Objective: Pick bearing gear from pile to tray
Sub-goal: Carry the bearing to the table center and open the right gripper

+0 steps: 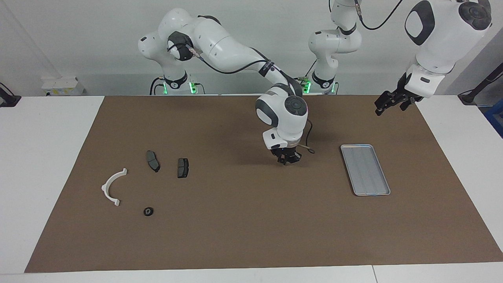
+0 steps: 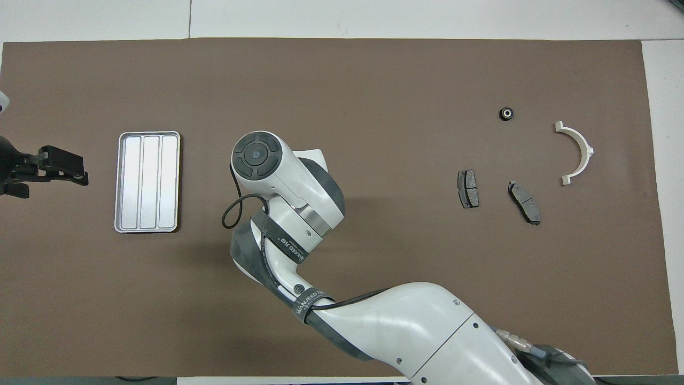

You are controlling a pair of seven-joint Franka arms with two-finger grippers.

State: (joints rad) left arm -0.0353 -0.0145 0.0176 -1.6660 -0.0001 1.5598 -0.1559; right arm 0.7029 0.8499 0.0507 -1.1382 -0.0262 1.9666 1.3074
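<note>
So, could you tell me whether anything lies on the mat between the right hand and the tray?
Nothing visible does. The right hand, shut, is low over bare brown mat mid-table, and only mat shows from there to the tray. The other parts lie toward the right arm's end, away from that stretch.

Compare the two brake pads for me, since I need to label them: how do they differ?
The brake pad nearer the white bracket lies slanted on the mat; the other brake pad lies almost square to the mat's edges. The first looks curved with tapered ends, the second blockier. Both are dark grey, flat on the mat, and apart from each other.
</note>
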